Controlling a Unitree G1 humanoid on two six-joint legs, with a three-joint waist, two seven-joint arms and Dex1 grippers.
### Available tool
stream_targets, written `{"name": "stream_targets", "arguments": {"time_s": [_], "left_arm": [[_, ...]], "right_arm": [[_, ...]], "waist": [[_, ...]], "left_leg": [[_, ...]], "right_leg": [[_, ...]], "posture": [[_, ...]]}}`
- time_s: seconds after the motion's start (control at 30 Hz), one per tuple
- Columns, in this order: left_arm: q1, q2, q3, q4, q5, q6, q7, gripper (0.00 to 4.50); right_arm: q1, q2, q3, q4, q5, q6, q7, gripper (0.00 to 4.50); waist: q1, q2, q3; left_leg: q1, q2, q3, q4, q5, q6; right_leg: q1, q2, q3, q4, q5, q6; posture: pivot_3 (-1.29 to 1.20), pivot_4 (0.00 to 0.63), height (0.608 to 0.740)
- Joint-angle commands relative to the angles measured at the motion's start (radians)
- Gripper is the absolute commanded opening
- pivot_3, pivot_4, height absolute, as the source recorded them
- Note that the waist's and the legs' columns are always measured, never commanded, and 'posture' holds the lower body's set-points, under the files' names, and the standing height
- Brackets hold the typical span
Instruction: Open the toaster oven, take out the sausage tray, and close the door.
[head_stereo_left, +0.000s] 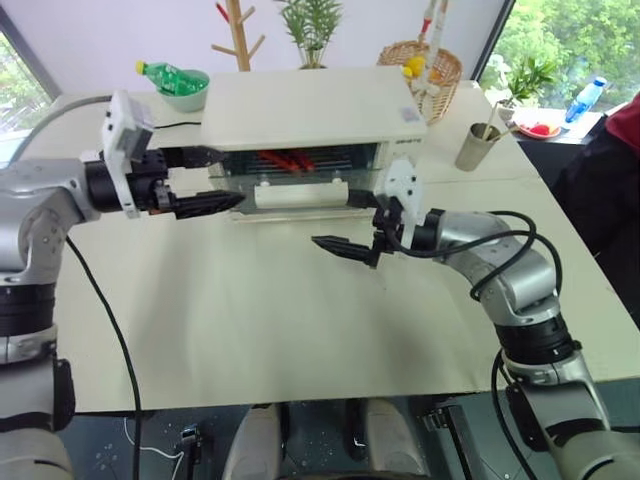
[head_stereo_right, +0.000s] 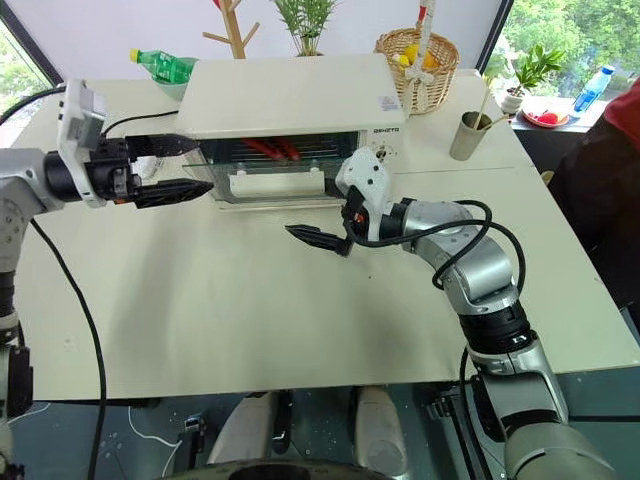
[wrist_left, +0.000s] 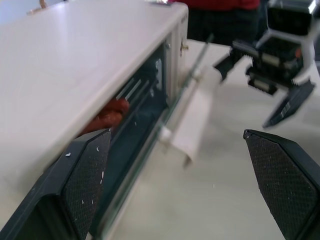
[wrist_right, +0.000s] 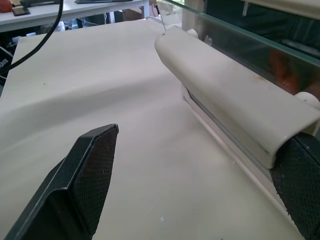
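I saw the toaster oven (head_stereo_left: 310, 105) sitting toward the tabletop's (head_stereo_left: 250, 310) far edge, its door (head_stereo_right: 270, 180) partly dropped open and red sausages on the sausage tray (head_stereo_left: 285, 160) inside. My left gripper (head_stereo_left: 205, 180) was spread wide and empty at the oven's left front corner. My right gripper (head_stereo_right: 322, 236) was equally wide and empty, just beside the white handle (wrist_right: 225, 95).

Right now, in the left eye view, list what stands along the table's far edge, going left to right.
Green bottle → wooden rack → potted plant → wicker basket → metal cup → red-and-white dish → blue-capped bottle.
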Motion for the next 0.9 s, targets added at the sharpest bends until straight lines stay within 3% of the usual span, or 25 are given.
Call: {"name": "stream_targets", "arguments": {"time_s": [0.03, 0.1, 0.23, 0.37, 0.4, 0.9], "left_arm": [[-0.050, -0.006, 0.003, 0.008, -0.007, 0.009, 0.000, 4.42], [-0.068, -0.015, -0.004, 0.023, -0.005, 0.010, -0.008, 4.42], [-0.090, -0.028, -0.040, 0.058, 0.029, -0.026, -0.026, 2.67], [-0.101, -0.031, -0.066, 0.092, 0.067, -0.064, -0.048, 0.45], [-0.106, -0.030, -0.075, 0.106, 0.079, -0.075, -0.056, 0.12], [-0.095, -0.043, -0.176, 0.214, 0.251, -0.279, -0.161, 0.05]], "right_arm": [[0.012, 0.010, -0.009, -0.083, 0.023, -0.001, -0.012, 4.50], [0.035, 0.013, -0.010, -0.097, 0.020, 0.004, -0.027, 4.50], [0.094, 0.015, -0.002, -0.126, 0.009, 0.004, -0.056, 4.50], [0.124, 0.019, -0.002, -0.141, 0.009, 0.008, -0.079, 4.50], [0.129, 0.021, -0.004, -0.144, 0.009, 0.009, -0.086, 4.50], [0.154, 0.010, -0.015, -0.174, 0.006, 0.013, -0.137, 4.50]], "waist": [[-0.002, 0.000, 0.000], [-0.001, 0.000, 0.000], [0.001, 0.000, 0.000], [0.001, 0.000, 0.000], [0.001, 0.000, 0.000], [0.002, 0.000, 0.000]], "left_leg": [[0.000, 0.000, 0.000, 0.000, 0.000, 0.000], [0.000, 0.000, 0.000, 0.000, 0.000, 0.000], [0.000, 0.000, 0.000, 0.000, 0.000, 0.000], [0.000, 0.000, 0.000, 0.000, 0.000, 0.000], [0.000, 0.000, 0.000, 0.000, 0.000, 0.000], [0.000, 0.000, 0.001, 0.001, 0.000, 0.000]], "right_leg": [[0.000, 0.000, 0.000, 0.000, 0.000, 0.000], [0.000, 0.000, 0.000, 0.000, 0.000, 0.000], [0.000, 0.000, 0.000, 0.000, 0.000, 0.000], [0.000, 0.000, 0.001, 0.000, 0.000, 0.000], [0.000, 0.000, 0.001, 0.000, 0.000, 0.000], [0.000, 0.000, 0.001, 0.000, 0.000, 0.000]], "posture": [[0.00, 0.150, 0.740], [0.00, 0.150, 0.740], [0.00, 0.150, 0.740], [0.00, 0.150, 0.740], [0.00, 0.150, 0.740], [0.00, 0.150, 0.740]]}}
